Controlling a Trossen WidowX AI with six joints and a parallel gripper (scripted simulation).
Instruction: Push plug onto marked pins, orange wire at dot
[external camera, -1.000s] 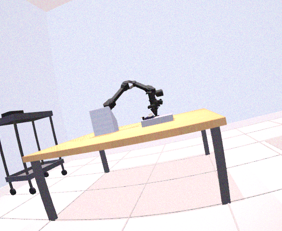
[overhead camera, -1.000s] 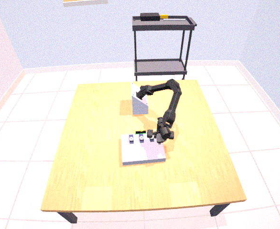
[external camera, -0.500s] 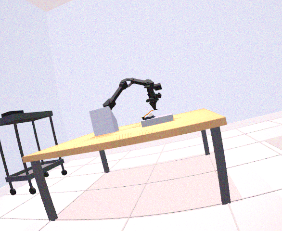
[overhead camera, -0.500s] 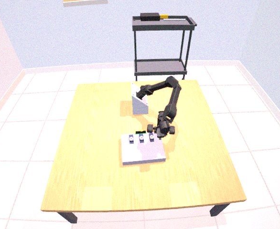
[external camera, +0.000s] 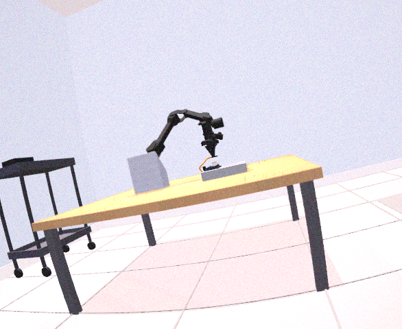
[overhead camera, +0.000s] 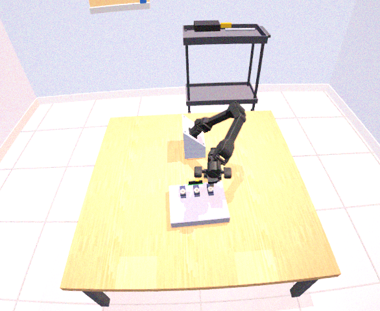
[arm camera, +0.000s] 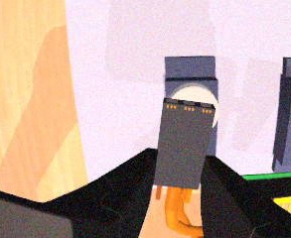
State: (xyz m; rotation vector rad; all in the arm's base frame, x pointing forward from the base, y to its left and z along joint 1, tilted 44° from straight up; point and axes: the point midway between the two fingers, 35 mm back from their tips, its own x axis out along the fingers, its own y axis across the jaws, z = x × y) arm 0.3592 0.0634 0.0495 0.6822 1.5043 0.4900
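Note:
My gripper [overhead camera: 213, 181] [external camera: 213, 155] [arm camera: 180, 163] is shut on the flat dark grey plug [arm camera: 185, 139], a little above the holder [overhead camera: 196, 214] [external camera: 226, 172] [arm camera: 117, 104]. In the wrist view the plug's three-hole end points up the picture, slightly tilted, over a servo [arm camera: 190, 67] with a round cream top. The orange lead [external camera: 200, 165] [arm camera: 173, 208] bends down from the plug's other end; its other wires are mostly hidden. The black pin strip [overhead camera: 191, 183] lies along the holder's green edge [arm camera: 274, 176], with a yellow band [arm camera: 287, 201]. Single pins and the dot are not clear.
Two more servos [overhead camera: 183, 191] [overhead camera: 196, 190] sit beside the one under the plug. A pale sloped box [overhead camera: 194, 148] [external camera: 147, 173] stands at the arm's base on the wooden table [overhead camera: 133, 217] [external camera: 180, 207]. A dark cart [overhead camera: 225, 39] [external camera: 34, 166] stands beyond the table.

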